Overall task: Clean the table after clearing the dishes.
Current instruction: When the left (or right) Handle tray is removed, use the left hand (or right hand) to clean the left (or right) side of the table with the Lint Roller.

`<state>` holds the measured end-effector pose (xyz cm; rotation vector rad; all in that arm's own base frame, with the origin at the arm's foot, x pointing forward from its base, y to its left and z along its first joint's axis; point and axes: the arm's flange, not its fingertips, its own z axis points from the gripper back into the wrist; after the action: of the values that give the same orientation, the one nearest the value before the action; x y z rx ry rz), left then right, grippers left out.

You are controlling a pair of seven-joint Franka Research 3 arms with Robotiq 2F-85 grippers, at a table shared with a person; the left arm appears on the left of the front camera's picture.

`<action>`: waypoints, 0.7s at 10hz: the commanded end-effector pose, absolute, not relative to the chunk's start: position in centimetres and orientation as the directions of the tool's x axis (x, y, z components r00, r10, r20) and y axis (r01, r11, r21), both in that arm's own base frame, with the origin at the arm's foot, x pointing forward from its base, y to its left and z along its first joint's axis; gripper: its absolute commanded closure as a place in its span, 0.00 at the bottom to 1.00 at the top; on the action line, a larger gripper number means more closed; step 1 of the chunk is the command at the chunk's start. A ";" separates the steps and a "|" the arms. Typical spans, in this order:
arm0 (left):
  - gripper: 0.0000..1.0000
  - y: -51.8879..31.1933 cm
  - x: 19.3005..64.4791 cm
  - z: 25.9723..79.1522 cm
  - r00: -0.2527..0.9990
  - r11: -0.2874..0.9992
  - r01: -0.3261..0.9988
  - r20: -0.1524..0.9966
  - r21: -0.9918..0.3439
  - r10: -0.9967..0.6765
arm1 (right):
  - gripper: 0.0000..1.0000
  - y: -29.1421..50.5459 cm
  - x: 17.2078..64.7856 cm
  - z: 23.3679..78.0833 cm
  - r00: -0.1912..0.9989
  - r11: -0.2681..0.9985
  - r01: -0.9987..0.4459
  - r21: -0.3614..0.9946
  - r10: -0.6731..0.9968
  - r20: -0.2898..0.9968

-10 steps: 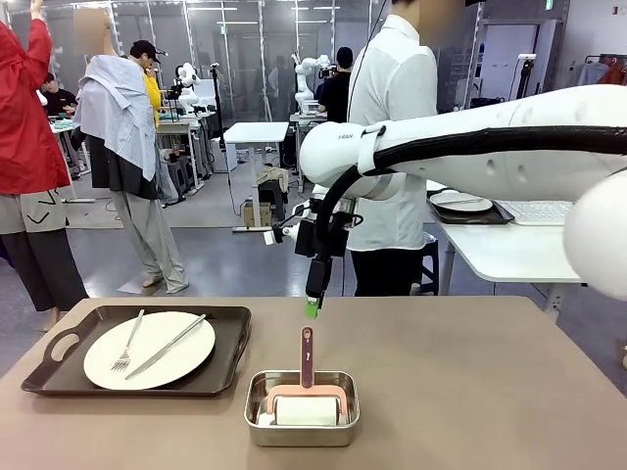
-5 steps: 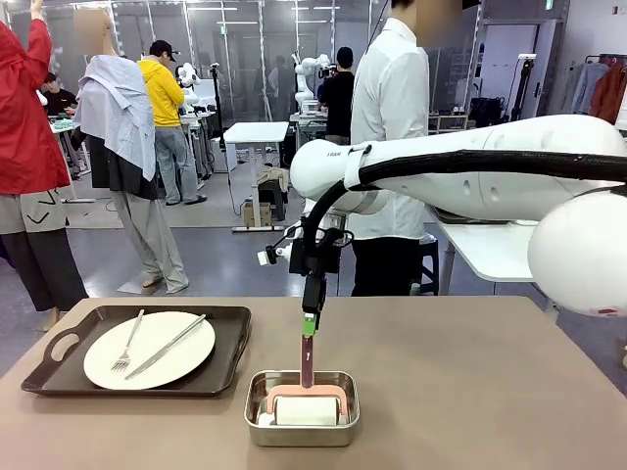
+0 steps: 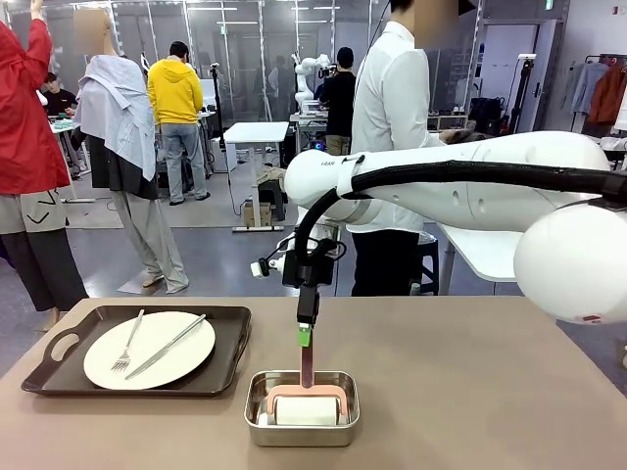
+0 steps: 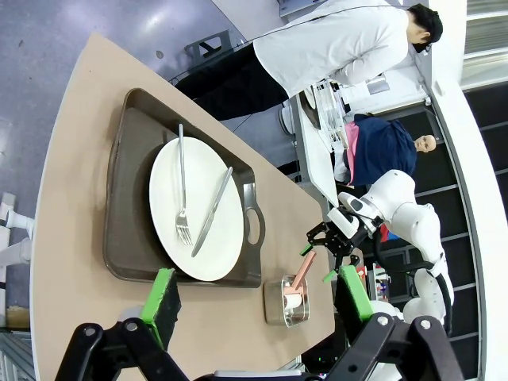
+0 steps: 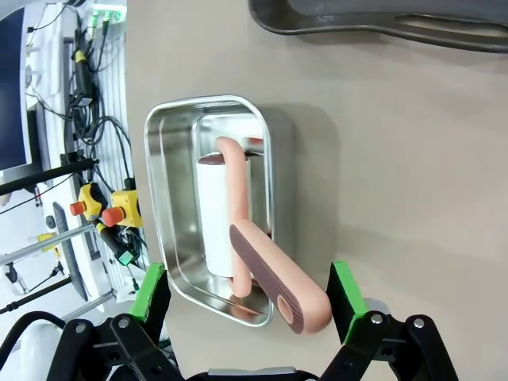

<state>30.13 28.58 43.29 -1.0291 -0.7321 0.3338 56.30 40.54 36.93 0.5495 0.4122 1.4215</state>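
Observation:
The dishes sit at the table's (image 3: 470, 392) left: a dark brown tray (image 3: 231, 345) holding a white plate (image 3: 181, 364) with a fork (image 3: 127, 343) and knife (image 3: 167, 346). The left wrist view shows the same tray (image 4: 127, 198) and plate (image 4: 164, 190) beyond my open left gripper (image 4: 258, 294), which holds nothing. My right gripper (image 3: 305, 336) points down over the steel pan (image 3: 257, 431), just above the pink roller handle (image 3: 307, 362). In the right wrist view my right gripper (image 5: 248, 292) stands open, and the handle (image 5: 274, 278) lies between its fingers (image 5: 151, 290), untouched.
The steel pan (image 5: 159, 198) with the white roll (image 5: 214, 214) stands at the table's front middle. A person in a white shirt (image 3: 392, 108) stands at the far edge. The tray's rim (image 5: 357, 24) lies close to the pan. Bare tabletop (image 5: 413, 159) spreads to the right.
My right arm has swung left and lowered, bringing the gripper down over the roller handle. The dishes and pan have not moved.

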 end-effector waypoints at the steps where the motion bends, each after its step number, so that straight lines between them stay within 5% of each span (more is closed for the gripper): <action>1: 0.00 28.7 29.6 43.4 0.722 0.492 0.097 0.401 -0.865 0.563 | 0.00 41.8 57.2 37.1 0.070 0.024 -0.792 0.611 0.996 0.051; 7: 0.00 28.7 29.6 43.4 0.722 0.492 0.097 0.401 -0.865 0.563 | 0.00 41.7 57.4 36.3 0.031 -0.005 -0.769 0.639 0.999 0.045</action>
<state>30.13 28.58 43.28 -1.0291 -0.7321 0.3338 56.56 40.83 35.85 0.5886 0.4766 1.4579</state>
